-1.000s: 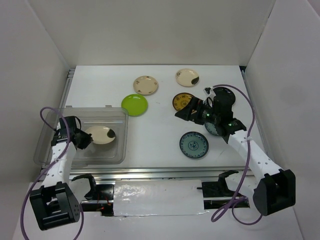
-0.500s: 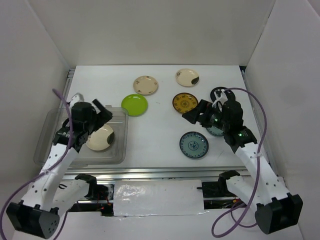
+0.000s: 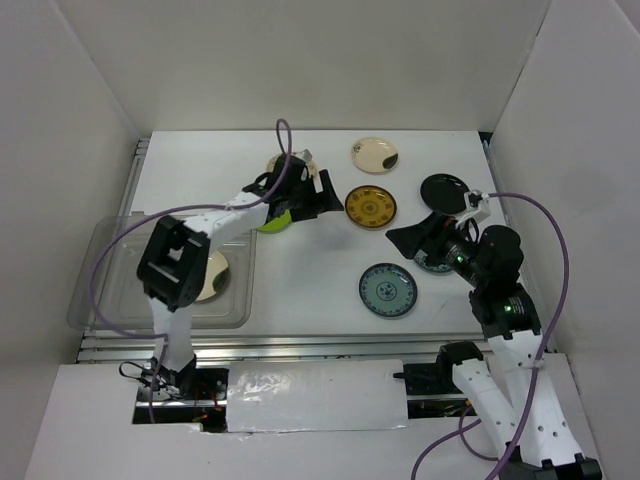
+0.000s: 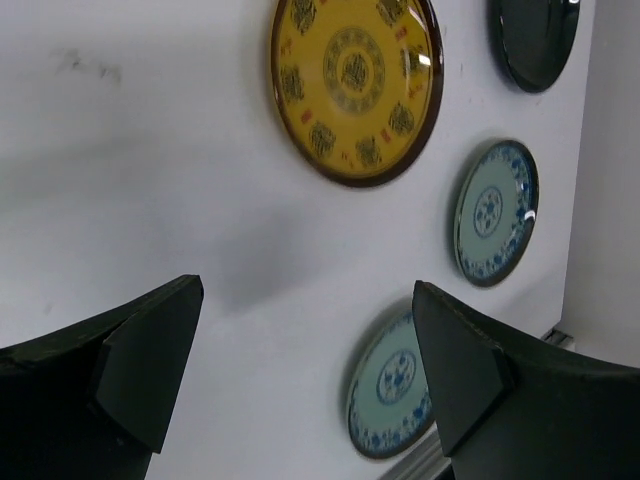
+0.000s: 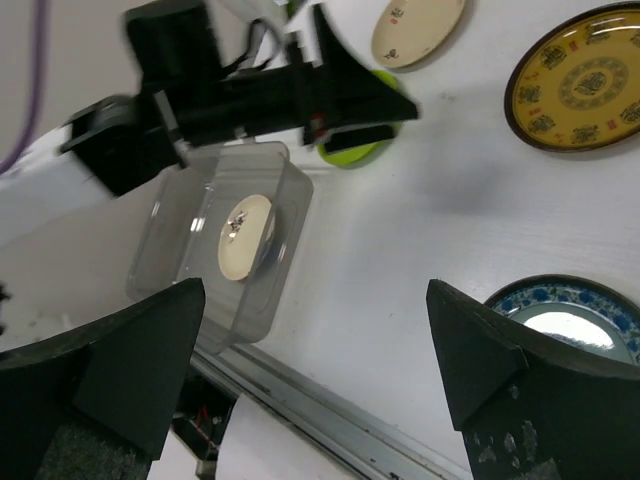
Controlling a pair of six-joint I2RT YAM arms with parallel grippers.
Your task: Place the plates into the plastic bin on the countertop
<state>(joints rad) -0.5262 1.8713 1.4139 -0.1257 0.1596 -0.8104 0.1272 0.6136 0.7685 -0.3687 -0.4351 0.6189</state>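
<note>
The left end effector (image 3: pixel 322 195) is spread wide open and is holding nothing. It is hanging over the white counter (image 3: pixel 320 270), between the lime green plate (image 3: pixel 266 223) and the brown-gold plate (image 3: pixel 371 206). In the left wrist view its two dark fingers (image 4: pixel 150 365) are standing far apart, with bare counter and part of a blue-grey plate showing between them. They are not touching any plate. The left arm is reaching across the lime green plate and is hiding part of it.

The right end effector (image 3: pixel 412 237) is also wide open and empty. It is hanging just beside the black plate (image 3: pixel 445 192). In the right wrist view nothing is sitting between its fingers (image 5: pixel 130 370).

The plastic bin (image 3: pixel 240 300) is sitting at the left side of the counter. One cream plate (image 3: pixel 205 275) is lying flat inside it.

The other seven plates are lying out on the counter. A second cream plate (image 3: pixel 292 163) is sitting at the back, partly behind the left arm. A third cream plate (image 3: pixel 375 154) is sitting at the back too, well apart from it. A blue-grey plate (image 3: pixel 388 290) is lying near the front. Another blue-grey plate (image 3: pixel 430 263) is peeking out from under the right arm.
</note>
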